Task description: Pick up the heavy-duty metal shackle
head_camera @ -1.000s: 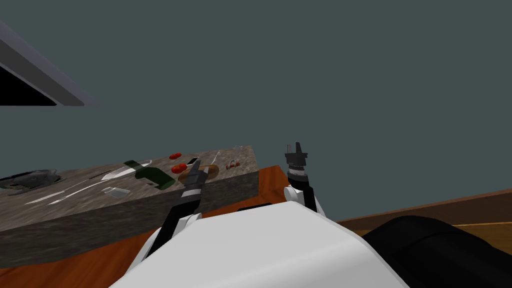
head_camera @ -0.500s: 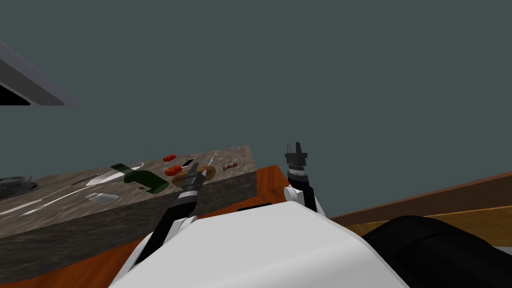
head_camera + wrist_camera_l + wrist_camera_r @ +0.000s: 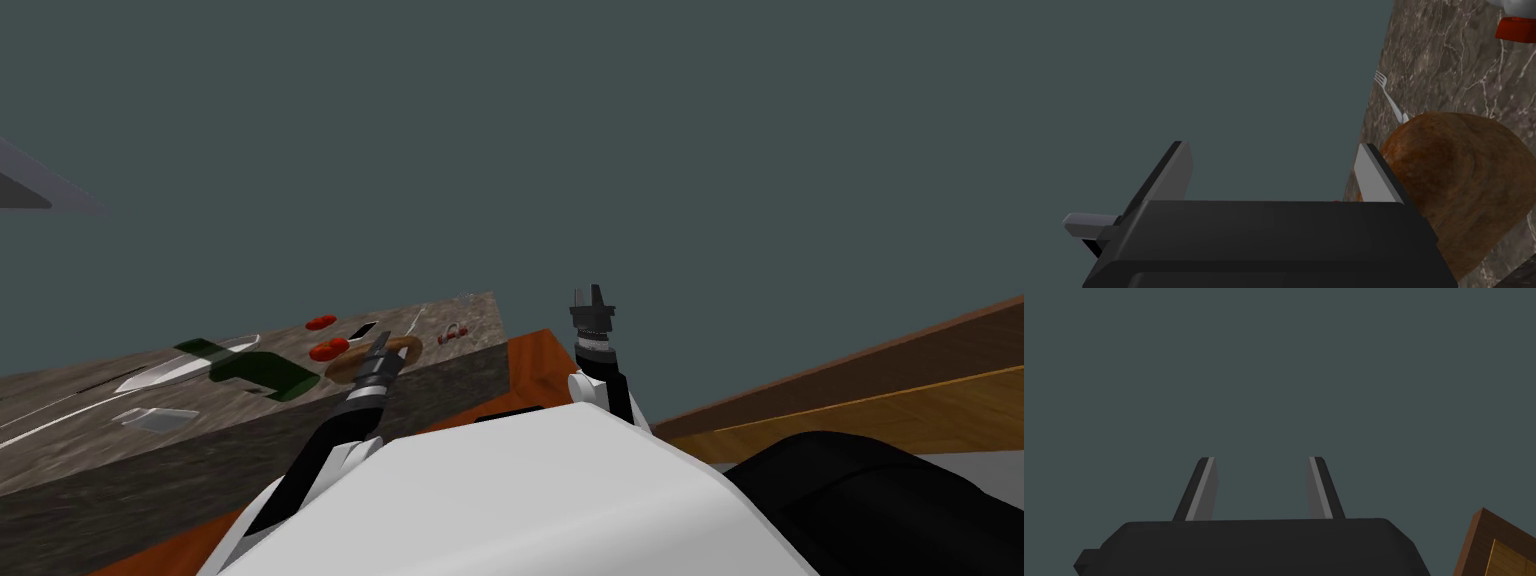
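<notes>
The shackle (image 3: 452, 333) is a small grey loop with red ends, lying near the right end of the marbled counter (image 3: 470, 310). My left gripper (image 3: 379, 348) hovers over the counter to the left of it, above a brown rounded loaf of bread (image 3: 392, 353), and it is open with nothing between the fingers. Through the left wrist camera the left gripper (image 3: 1271, 155) has the brown bread (image 3: 1464, 170) just beside one finger and a fork (image 3: 1389, 97) beyond it. My right gripper (image 3: 590, 297) is raised off the counter's right end, open and empty, as the right wrist view's right gripper (image 3: 1260, 463) confirms.
On the counter lie two red items (image 3: 328, 349), a dark green object (image 3: 255, 370), a long knife (image 3: 170, 368), a small black-and-white block (image 3: 362, 328) and a clear block (image 3: 152, 418). An orange-brown cabinet side (image 3: 530, 360) shows below the counter's right end. A wooden floor strip (image 3: 880, 400) runs at right.
The whole head view has shifted left, so I have turned or moved; the counter sits further left. My left gripper stays over the bread, and the right arm holds its pose.
</notes>
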